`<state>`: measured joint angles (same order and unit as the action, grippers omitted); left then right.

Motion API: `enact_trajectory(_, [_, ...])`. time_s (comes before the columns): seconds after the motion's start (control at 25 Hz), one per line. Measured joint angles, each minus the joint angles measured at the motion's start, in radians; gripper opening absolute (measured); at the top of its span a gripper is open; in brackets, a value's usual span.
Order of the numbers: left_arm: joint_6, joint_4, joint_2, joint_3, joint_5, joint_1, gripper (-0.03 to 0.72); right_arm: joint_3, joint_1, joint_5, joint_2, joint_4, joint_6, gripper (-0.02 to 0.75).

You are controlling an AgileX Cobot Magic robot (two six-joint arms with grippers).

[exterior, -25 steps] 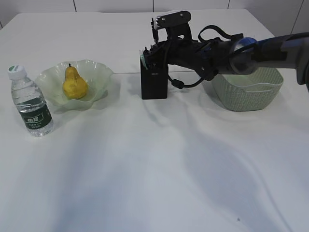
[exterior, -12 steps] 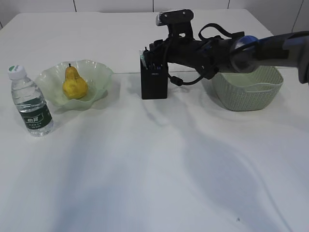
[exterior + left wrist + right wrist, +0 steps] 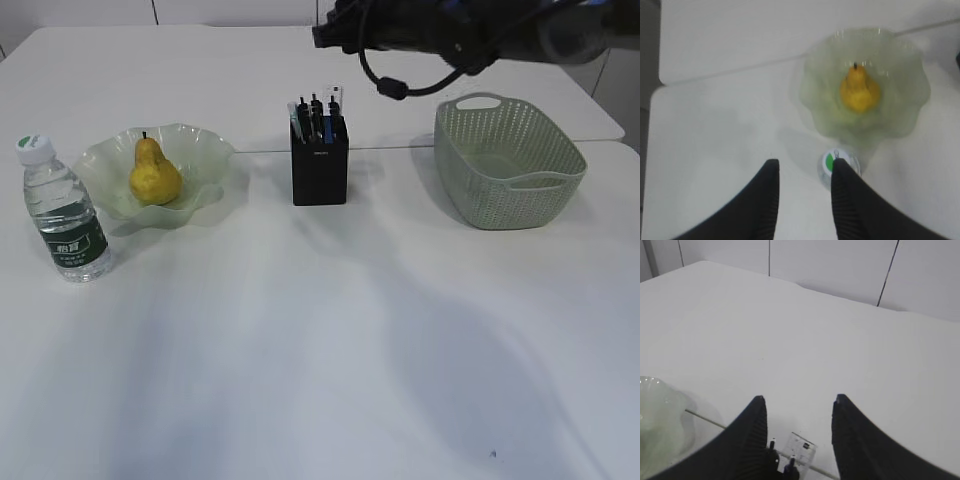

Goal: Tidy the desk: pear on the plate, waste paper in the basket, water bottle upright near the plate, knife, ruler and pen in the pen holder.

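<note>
The black pen holder [image 3: 320,172] stands mid-desk with dark pens [image 3: 312,112] and the whitish ruler [image 3: 334,100] sticking out; I cannot pick out the knife among them. High above it my right gripper [image 3: 799,400] is open and empty, with the ruler [image 3: 801,450] and pen tips [image 3: 772,456] below it. The yellow pear [image 3: 153,172] lies on the green plate [image 3: 208,150]. The water bottle [image 3: 62,215] stands upright left of the plate. My left gripper [image 3: 805,167] hangs open high over the bottle cap [image 3: 828,162], near the pear [image 3: 859,92]. No waste paper shows.
The sage-green basket [image 3: 510,165] sits at the right of the white desk [image 3: 320,350]. My right arm [image 3: 450,25] crosses the top edge of the exterior view. The ruffled plate [image 3: 812,95] fills the upper right of the left wrist view.
My right gripper has opened and risen up and away from the pen holder, leaving the ruler standing in it. The left gripper has risen a little and turned slightly.
</note>
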<state>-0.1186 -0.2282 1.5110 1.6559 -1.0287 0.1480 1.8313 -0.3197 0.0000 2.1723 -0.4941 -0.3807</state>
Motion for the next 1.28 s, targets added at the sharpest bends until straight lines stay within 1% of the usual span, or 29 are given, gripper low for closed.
enact_trajectory(0.12, [0.000, -0.027, -0.089, 0.000, 0.076, 0.000, 0.242, -0.002, 0.000, 0.073, -0.071, -0.043, 0.000, 0.352])
enact_trajectory(0.28, [0.000, -0.068, -0.216, 0.000, 0.095, 0.000, 0.238, -0.002, 0.000, 0.149, -0.192, -0.067, 0.000, 0.352])
enact_trajectory(0.44, [0.000, -0.097, -0.349, 0.000, 0.050, 0.000, 0.237, -0.019, 0.000, 0.249, -0.333, -0.071, 0.000, 0.352])
enact_trajectory(0.56, [0.018, -0.102, -0.466, 0.000, -0.019, 0.000, 0.237, -0.076, 0.000, 0.295, -0.454, -0.072, 0.014, 0.352])
enact_trajectory(0.72, [0.071, -0.106, -0.651, -0.037, -0.083, 0.000, 0.237, -0.197, -0.038, 0.344, -0.645, -0.074, 0.057, 0.352])
enact_trajectory(0.92, [0.101, -0.086, -0.922, -0.160, -0.121, 0.000, 0.237, -0.375, -0.125, 0.386, -0.894, -0.074, 0.075, 0.352])
enact_trajectory(1.04, [0.162, -0.045, -1.045, -0.215, -0.185, 0.000, 0.237, -0.500, -0.160, 0.414, -1.048, -0.071, 0.077, 0.352])
enact_trajectory(1.12, [0.206, -0.011, -1.110, -0.230, -0.233, 0.000, 0.237, -0.589, -0.162, 0.423, -1.166, -0.045, 0.079, 0.352])
enact_trajectory(1.28, [0.229, 0.062, -1.221, -0.249, -0.246, 0.000, 0.237, -0.802, -0.162, 0.437, -1.419, 0.024, 0.079, 0.352])
